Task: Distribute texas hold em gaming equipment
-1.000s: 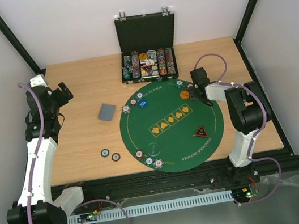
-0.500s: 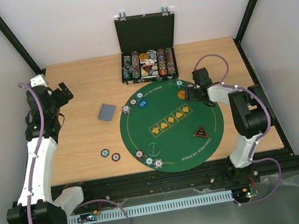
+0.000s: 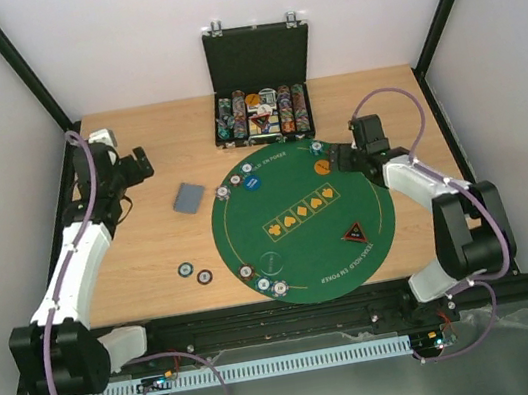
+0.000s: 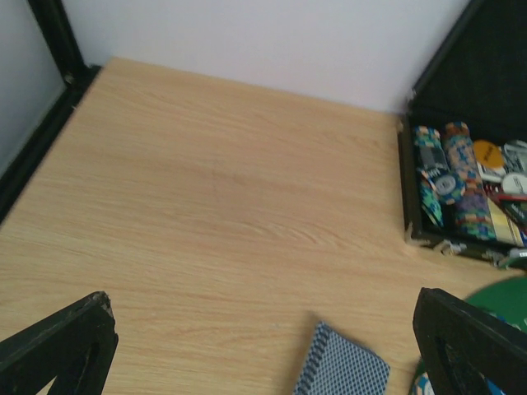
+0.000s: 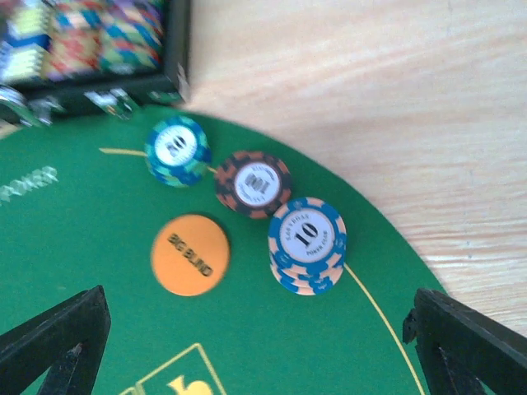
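Chip rows fill the black case (image 3: pixel 262 106), which stands open at the top centre of the table (image 3: pixel 151 247), just above the round green mat (image 3: pixel 304 252). Over the mat's upper right rim the right gripper (image 5: pixel 257 295) hangs with jaws spread wide above three chip piles: teal (image 5: pixel 177 151), brown (image 5: pixel 253 183) and a blue-and-peach one (image 5: pixel 307 243) marked "10". Beside them lies one orange button (image 5: pixel 190 254) reading "BIG BLIND". Three more piles sit at the upper left rim (image 3: pixel 234 178), three at the lower left (image 3: pixel 263 283), and two chips (image 3: pixel 194 272) lie on bare wood. One blue button (image 3: pixel 253 183) and one triangular marker (image 3: pixel 354 234) lie on the mat. One card deck (image 4: pixel 342 366) lies left of the mat, near the left gripper (image 4: pixel 262 295), whose jaws also stand wide apart.
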Controlling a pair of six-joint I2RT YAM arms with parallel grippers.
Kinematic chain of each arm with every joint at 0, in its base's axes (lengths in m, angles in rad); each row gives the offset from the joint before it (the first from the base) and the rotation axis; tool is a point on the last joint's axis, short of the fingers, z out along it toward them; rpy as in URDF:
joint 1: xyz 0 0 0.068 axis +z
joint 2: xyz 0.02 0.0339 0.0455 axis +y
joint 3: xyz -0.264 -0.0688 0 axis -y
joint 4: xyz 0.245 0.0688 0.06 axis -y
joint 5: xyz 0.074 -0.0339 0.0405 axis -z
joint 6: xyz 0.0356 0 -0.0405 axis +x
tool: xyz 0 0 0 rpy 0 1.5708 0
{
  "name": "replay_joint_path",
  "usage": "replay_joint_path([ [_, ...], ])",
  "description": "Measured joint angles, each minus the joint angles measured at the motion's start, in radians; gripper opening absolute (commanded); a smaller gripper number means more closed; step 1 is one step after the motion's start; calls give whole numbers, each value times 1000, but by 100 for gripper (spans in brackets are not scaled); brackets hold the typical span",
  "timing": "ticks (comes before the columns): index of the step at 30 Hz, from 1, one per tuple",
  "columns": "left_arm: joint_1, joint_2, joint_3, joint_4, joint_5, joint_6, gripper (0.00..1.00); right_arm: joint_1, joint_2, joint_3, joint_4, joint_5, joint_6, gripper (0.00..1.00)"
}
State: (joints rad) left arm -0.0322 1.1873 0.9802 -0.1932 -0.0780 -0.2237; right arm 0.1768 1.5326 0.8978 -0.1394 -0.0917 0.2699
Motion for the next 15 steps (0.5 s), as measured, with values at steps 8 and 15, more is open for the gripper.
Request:
replay_joint_path([
  [8, -3, 232, 28, 6, 172, -62, 100, 0, -237, -54, 35, -70, 22, 98],
  [15, 2, 467, 141, -12, 280, -113, 99, 0, -348, -108, 79, -112, 64, 99],
])
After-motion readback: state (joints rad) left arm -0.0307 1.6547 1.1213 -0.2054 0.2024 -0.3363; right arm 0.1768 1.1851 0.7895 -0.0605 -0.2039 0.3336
